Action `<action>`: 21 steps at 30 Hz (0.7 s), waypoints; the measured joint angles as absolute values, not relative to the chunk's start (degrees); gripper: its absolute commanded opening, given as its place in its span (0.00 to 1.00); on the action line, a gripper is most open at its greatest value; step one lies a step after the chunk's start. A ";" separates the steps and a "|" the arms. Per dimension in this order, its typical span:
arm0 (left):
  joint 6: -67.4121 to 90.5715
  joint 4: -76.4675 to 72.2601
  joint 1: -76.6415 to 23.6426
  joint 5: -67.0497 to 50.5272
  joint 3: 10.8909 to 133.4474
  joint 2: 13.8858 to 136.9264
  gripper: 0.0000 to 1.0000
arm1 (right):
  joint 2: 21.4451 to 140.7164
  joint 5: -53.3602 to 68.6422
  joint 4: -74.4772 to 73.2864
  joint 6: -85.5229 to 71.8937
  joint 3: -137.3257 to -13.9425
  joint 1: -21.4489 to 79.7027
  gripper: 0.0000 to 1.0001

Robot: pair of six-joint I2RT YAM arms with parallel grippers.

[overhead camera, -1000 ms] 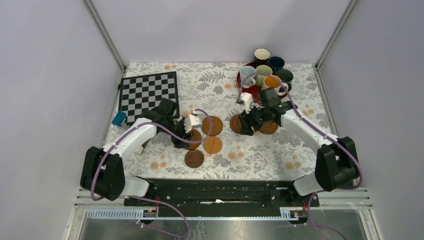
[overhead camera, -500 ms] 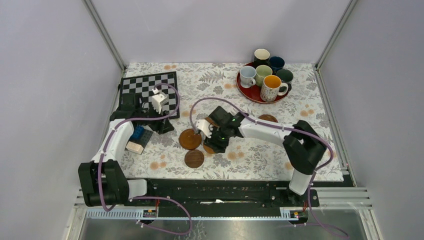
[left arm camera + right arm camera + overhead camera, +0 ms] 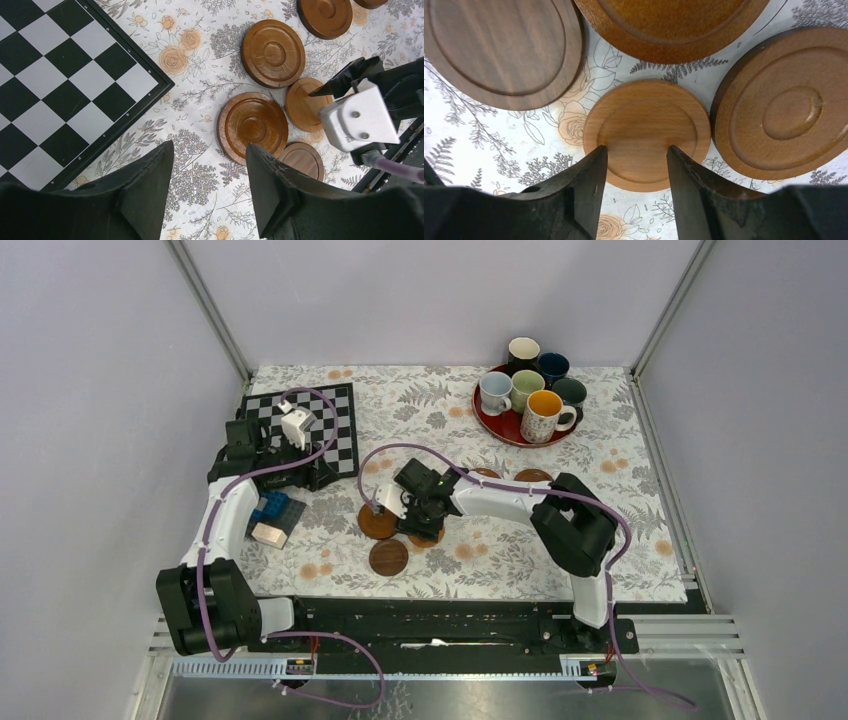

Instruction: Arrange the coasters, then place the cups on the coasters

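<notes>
Six cups [image 3: 527,388] on red tray [image 3: 499,425], left claw [image 3: 209,150] and right claw [image 3: 636,152] both parted, empty

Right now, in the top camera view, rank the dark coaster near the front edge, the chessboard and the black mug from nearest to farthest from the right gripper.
From the right gripper:
1. Dark coaster, just in front, toward the arms.
2. Chessboard, back left.
3. Black mug, far back right.

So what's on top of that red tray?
Six mugs, standing upright, close together. They cover most of the tray; whatever lies beneath them is hidden.
</notes>
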State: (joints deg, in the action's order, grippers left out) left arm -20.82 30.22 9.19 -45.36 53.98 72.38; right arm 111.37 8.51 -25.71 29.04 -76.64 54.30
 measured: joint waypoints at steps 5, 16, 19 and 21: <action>-20.10 29.50 9.21 -45.82 54.06 72.49 0.60 | 112.51 6.57 -28.38 29.89 -77.80 54.33 0.52; -21.08 29.41 9.21 -46.04 54.06 72.49 0.60 | 111.81 5.91 -32.75 31.24 -76.71 54.35 0.46; -21.43 29.43 9.21 -46.11 54.06 72.49 0.60 | 110.45 5.41 -33.04 31.40 -74.89 54.08 0.46; -21.65 29.43 9.21 -46.13 54.06 72.49 0.60 | 109.54 5.41 -33.76 31.64 -73.67 53.54 0.46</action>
State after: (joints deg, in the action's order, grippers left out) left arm -21.65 29.43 9.21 -46.13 54.06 72.49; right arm 109.54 5.41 -33.76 31.64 -73.67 53.54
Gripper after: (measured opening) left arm 0.600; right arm 0.465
